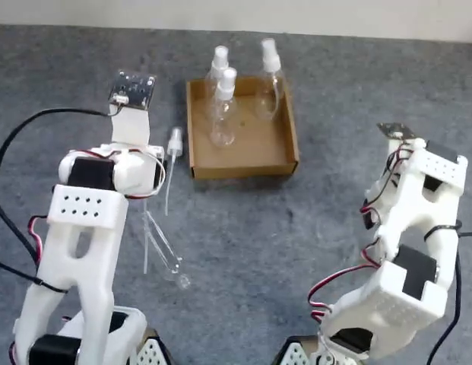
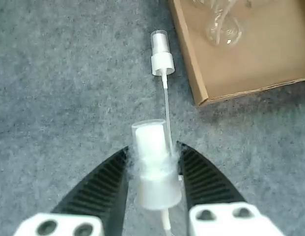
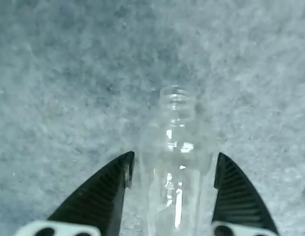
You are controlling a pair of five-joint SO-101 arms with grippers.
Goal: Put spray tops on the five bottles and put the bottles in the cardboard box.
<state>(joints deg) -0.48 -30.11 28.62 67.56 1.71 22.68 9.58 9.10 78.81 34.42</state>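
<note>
My left gripper point(image 2: 152, 150) is shut on a white spray top point(image 2: 154, 169), held above the grey mat. A second spray top point(image 2: 162, 54) lies on the mat beyond it, its thin tube pointing back towards the gripper; from above this spray top point(image 1: 173, 144) sits just left of the cardboard box point(image 1: 243, 169). My right gripper point(image 3: 174, 160) is part open over a clear, capless bottle point(image 3: 177, 132), neck pointing away. Three capped bottles point(image 1: 224, 106) stand in the box. Another clear bottle point(image 1: 163, 251) lies on the mat beside the left arm point(image 1: 106, 179).
The box corner point(image 2: 196, 83) is close to the left gripper, on the far side. The right arm point(image 1: 407, 228) stands folded at the right side of the grey mat. A wide strip of mat lies between the arms, below the box.
</note>
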